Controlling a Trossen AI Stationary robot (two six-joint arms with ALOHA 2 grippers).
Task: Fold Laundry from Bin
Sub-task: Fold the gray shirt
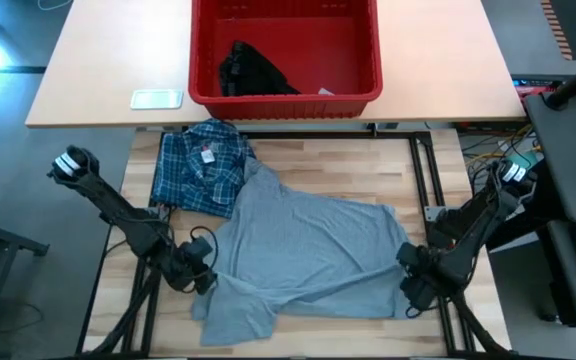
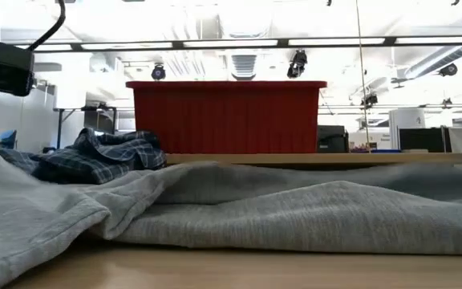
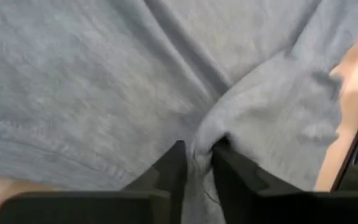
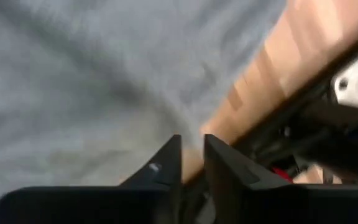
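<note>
Left gripper (image 3: 197, 155) pinching grey T-shirt (image 1: 303, 250) fold, lower left. Right gripper (image 4: 192, 152) narrow at T-shirt's right edge, grip unclear. Plaid shirt (image 1: 200, 167) upper left of T-shirt. Black garment (image 1: 248, 70) inside bin (image 1: 284, 100), top centre.

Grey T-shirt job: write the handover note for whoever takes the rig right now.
Left claw: pinching a fold of the grey T-shirt at its left edge.
Right claw: at the shirt's right edge, fingers nearly together; a grip is not clear.
Plaid shirt: roughly folded on the table, below the red bin.
Black garment: in the bin.
Done: two items out. Left: fold the grey T-shirt and the black garment.
</note>
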